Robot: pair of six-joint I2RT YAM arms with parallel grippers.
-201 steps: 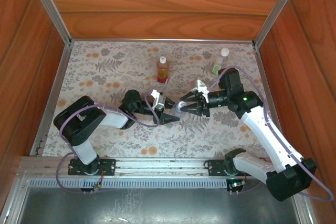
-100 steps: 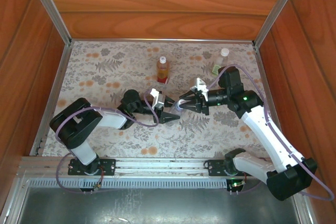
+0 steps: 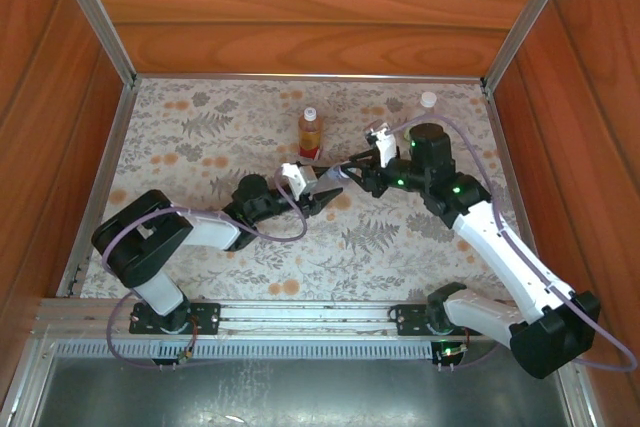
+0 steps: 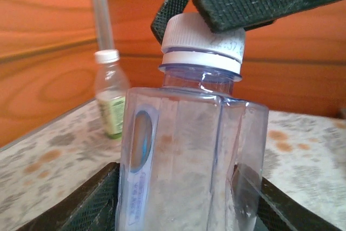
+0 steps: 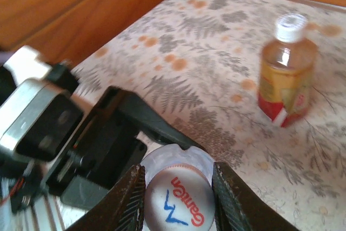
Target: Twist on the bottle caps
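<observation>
**Occluded and cropped parts**

Left wrist: the bottle (image 4: 189, 155) runs off the bottom edge, its lower sides behind the left gripper (image 4: 184, 198); the right gripper (image 4: 203, 20) covers part of the cap (image 4: 203, 47). The green-label bottle (image 4: 111, 98) is blurred. Right wrist: the cap is cropped below.
</observation>
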